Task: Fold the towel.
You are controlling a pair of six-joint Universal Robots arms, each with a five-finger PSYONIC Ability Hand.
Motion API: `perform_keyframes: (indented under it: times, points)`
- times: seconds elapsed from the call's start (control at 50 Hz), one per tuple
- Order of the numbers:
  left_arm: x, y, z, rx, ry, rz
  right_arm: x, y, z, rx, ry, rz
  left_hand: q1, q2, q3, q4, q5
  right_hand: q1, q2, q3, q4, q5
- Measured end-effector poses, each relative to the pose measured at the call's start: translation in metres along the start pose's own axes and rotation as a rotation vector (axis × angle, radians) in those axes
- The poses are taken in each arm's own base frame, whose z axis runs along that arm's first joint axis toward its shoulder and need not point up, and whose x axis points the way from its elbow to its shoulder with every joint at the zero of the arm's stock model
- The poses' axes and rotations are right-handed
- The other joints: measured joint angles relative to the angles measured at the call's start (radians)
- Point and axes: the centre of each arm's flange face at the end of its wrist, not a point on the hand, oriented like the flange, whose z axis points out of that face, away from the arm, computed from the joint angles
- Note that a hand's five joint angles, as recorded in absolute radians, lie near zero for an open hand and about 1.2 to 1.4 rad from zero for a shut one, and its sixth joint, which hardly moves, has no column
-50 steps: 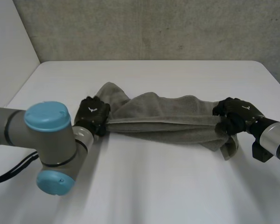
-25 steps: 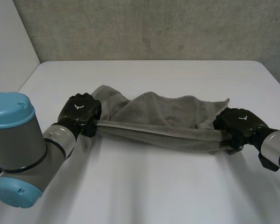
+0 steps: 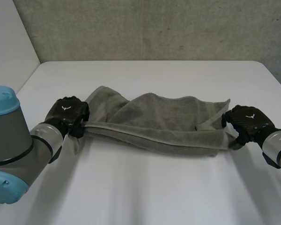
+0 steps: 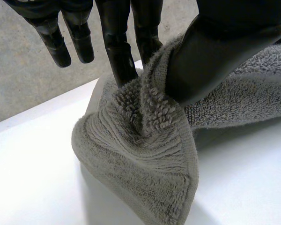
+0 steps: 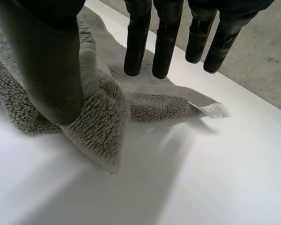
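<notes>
The white tabletop (image 3: 145, 187) carries a grey terry towel (image 3: 164, 122) at its middle. The towel is drawn out into a long band whose long axis runs left to right, with the right end slightly nearer than the left. Its near edge is a straight folded line from one hand to the other. Its far part lies in loose humps and folds on the tabletop.

The left hand (image 3: 68, 112) is at the towel's left end. In the left wrist view its thumb (image 4: 215, 56) presses a bunched fold of cloth against two fingers (image 4: 117, 47), so it has the towel pinched, while the other fingers stand straight and free of the cloth. A hemmed corner hangs below the pinch.

The right hand (image 3: 247, 123) is at the right end. In the right wrist view its thumb (image 5: 51, 70) clamps a ridge of towel against the nearly straight fingers (image 5: 136, 42), and a corner sticks out under the thumb.

A small white label (image 5: 214, 110) lies flat on the tabletop at the towel's edge beyond those fingertips. It carries faint marks too small to read.
</notes>
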Motion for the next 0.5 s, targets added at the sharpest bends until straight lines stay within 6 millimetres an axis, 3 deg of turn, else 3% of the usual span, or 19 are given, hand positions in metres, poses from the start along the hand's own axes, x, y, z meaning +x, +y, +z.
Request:
perform_keyframes:
  times: [0.2,0.5]
  points:
    - [-0.005,-0.001,0.003,0.0,0.008,-0.011,-0.009,0.015,0.002,-0.044,-0.03,0.017,0.0,0.0,0.0,0.0,0.0,-0.096,-0.1,0.0,0.0,-0.094]
    - [-0.01,0.0,0.005,-0.003,-0.005,-0.018,-0.019,0.022,-0.011,-0.061,-0.047,0.008,0.0,0.0,0.0,0.0,0.0,-0.099,-0.1,0.0,0.0,-0.092]
